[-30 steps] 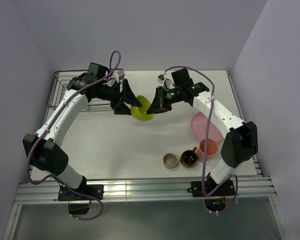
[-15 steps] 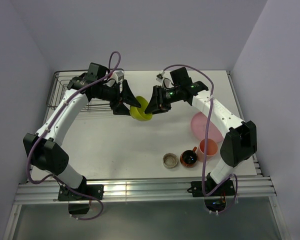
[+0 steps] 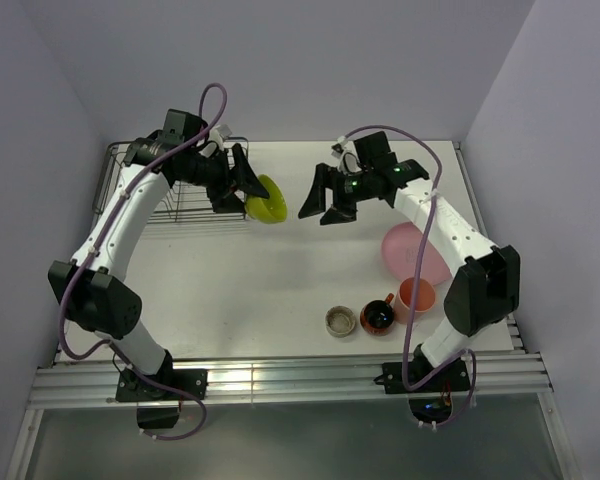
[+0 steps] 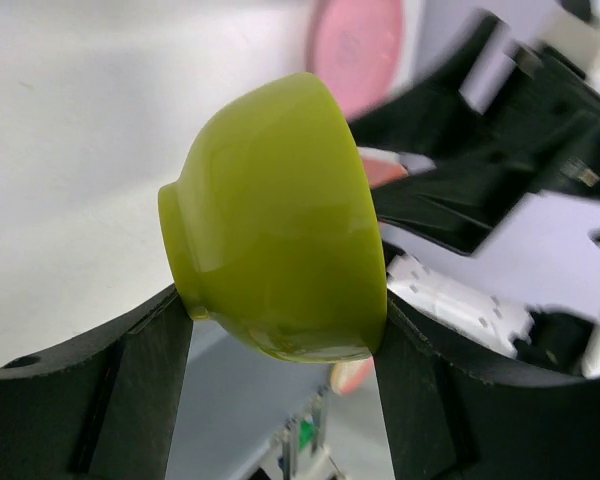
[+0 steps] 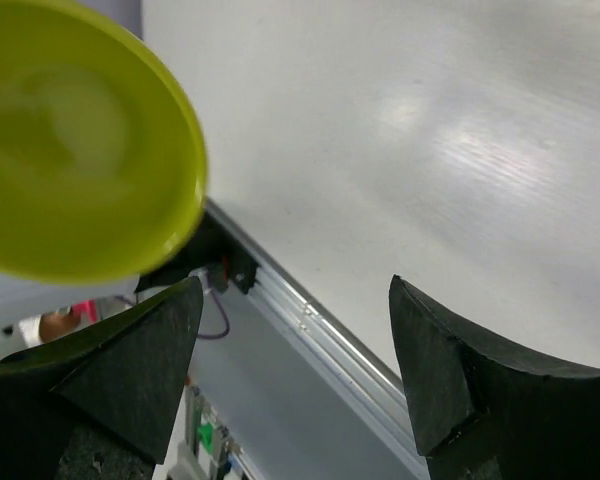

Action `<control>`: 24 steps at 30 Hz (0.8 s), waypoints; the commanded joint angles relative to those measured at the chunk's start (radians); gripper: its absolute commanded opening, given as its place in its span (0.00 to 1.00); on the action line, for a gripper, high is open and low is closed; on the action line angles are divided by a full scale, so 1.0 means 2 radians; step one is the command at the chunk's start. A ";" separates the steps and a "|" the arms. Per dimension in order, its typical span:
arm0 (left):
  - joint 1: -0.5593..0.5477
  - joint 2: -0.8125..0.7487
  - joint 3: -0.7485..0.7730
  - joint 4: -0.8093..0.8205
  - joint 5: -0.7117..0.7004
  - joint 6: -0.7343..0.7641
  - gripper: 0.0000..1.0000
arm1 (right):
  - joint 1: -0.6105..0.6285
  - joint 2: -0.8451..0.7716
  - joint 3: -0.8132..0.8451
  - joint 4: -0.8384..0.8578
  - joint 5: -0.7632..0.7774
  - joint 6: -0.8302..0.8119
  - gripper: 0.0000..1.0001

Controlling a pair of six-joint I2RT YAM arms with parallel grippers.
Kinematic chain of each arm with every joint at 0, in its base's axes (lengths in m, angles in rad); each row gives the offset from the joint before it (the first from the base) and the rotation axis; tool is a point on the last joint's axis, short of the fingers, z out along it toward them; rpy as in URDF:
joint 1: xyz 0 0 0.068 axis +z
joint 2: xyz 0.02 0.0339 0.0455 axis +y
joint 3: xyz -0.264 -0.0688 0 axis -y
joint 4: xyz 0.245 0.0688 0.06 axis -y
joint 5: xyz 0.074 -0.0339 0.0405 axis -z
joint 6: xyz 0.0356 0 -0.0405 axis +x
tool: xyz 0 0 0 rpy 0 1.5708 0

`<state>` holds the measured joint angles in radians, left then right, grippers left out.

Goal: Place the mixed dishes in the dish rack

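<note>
A lime-green bowl (image 3: 270,205) hangs in the air on its side, just right of the dish rack (image 3: 140,190). My left gripper (image 3: 248,190) is shut on it, and in the left wrist view the fingers press both sides of the bowl (image 4: 280,220). My right gripper (image 3: 315,214) stands open and empty a little to the bowl's right, facing it. The right wrist view shows the bowl's inside (image 5: 80,140) up left of that open gripper (image 5: 295,300). The pink plate (image 3: 412,252), salmon-pink cup (image 3: 416,295), orange-red mug (image 3: 377,317) and beige cup (image 3: 340,321) sit at the front right.
The dark wire rack fills the back left corner, against the left wall. The white table (image 3: 240,290) ends at a metal rail along the near edge. Purple cables loop above both arms.
My right gripper has opened, let go of the bowl and drawn back to the right. The left arm has carried the bowl back and left, toward the rack.
</note>
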<state>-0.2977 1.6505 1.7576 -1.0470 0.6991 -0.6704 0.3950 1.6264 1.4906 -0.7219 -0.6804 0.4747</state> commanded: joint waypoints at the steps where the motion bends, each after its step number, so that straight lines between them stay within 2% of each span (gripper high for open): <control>1: 0.005 0.024 0.050 -0.018 -0.092 0.025 0.00 | -0.028 -0.062 -0.004 -0.033 0.063 -0.011 0.82; 3: 0.007 0.036 0.078 -0.024 -0.133 0.031 0.00 | -0.028 -0.076 -0.010 -0.059 0.088 -0.022 0.83; 4: 0.007 0.051 0.089 -0.035 -0.180 0.033 0.00 | -0.028 -0.091 -0.025 -0.062 0.086 -0.020 0.82; 12: 0.013 0.119 0.199 -0.034 -0.394 0.070 0.00 | -0.028 -0.157 -0.137 -0.065 0.062 -0.014 0.82; 17: 0.013 0.150 0.214 -0.002 -0.518 0.105 0.00 | -0.028 -0.186 -0.170 -0.080 0.064 -0.020 0.82; 24: 0.013 0.214 0.216 0.054 -0.637 0.179 0.00 | -0.028 -0.199 -0.194 -0.081 0.055 -0.024 0.82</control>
<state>-0.2726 2.0327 2.1433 -1.0416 -0.3836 -0.4240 0.3359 1.2667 1.1179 -0.8867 -0.5625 0.4469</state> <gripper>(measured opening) 0.709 0.825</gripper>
